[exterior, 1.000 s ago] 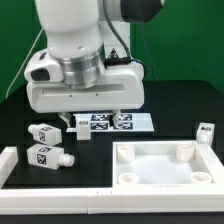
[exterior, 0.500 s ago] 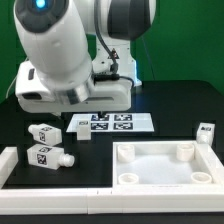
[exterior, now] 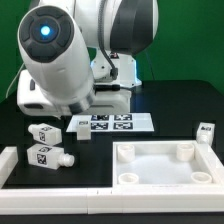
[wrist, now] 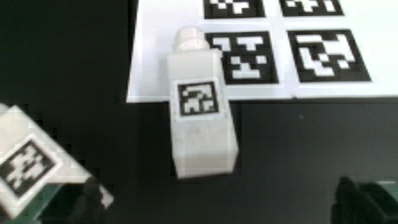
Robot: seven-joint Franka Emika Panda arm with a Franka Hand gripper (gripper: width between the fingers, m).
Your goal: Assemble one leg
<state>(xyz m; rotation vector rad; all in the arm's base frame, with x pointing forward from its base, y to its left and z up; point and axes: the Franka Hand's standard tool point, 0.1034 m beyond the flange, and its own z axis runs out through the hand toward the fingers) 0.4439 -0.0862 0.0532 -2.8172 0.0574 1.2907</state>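
A leg [wrist: 199, 105], a white peg with a square tag mark, lies in the middle of the wrist view, its narrow end over the edge of the marker board [wrist: 285, 50]. In the exterior view this leg [exterior: 78, 128] lies just under the arm's hand. My gripper [wrist: 222, 205] is open, its dark fingertips [wrist: 71, 200] wide apart above the table, short of the leg's blocky end and holding nothing. Two more legs [exterior: 42, 133] [exterior: 47, 156] lie at the exterior view's left; one of them also shows in the wrist view [wrist: 32, 160]. A fourth leg [exterior: 205, 133] lies at the right.
The large white square tray-like panel [exterior: 165, 178] with corner holes lies at the front right of the exterior view. The marker board [exterior: 120, 122] lies behind it. A white rim [exterior: 8, 162] runs along the front left. The arm's body hides the fingers in the exterior view.
The arm has swung and tilted toward the exterior view's left, its wrist housing now turned to the camera. The legs and the panel have not moved.
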